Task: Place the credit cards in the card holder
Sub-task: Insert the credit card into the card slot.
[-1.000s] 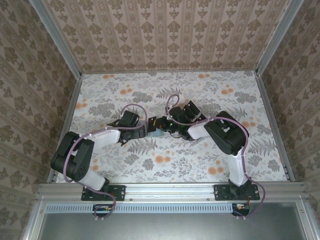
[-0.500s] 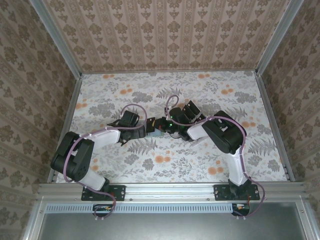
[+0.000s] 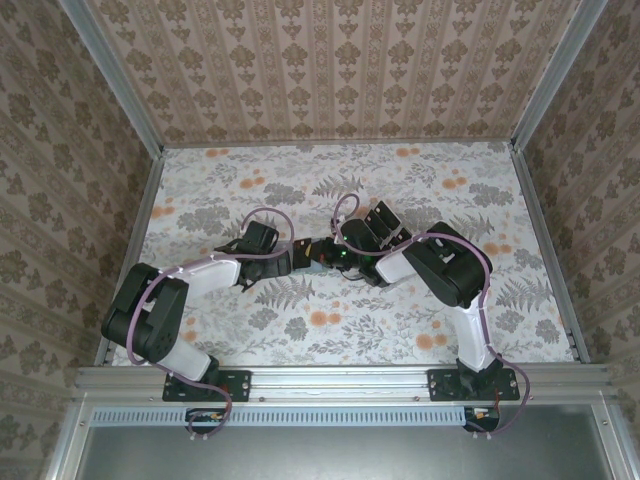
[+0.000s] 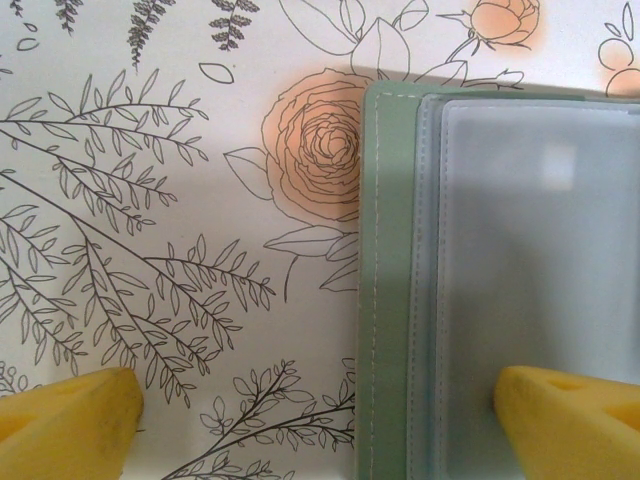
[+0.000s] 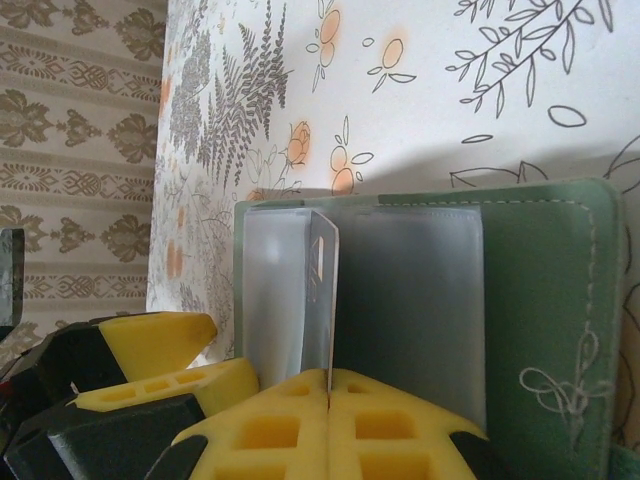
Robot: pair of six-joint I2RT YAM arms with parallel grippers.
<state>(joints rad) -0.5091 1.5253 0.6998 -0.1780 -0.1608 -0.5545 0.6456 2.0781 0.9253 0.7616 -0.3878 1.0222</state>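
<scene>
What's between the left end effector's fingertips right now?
In the left wrist view, the open left end effector spans bare floral table, then the card holder, its green edge and clear sleeve.

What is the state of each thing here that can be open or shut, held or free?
card holder, open, lying on the table.
credit card, standing up from the holder, gripped at one edge.
left pincer, open, straddling the holder's edge.
right pincer, shut on the credit card.

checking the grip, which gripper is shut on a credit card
The right gripper, shut on a credit card; the left gripper stands wide open.
</scene>
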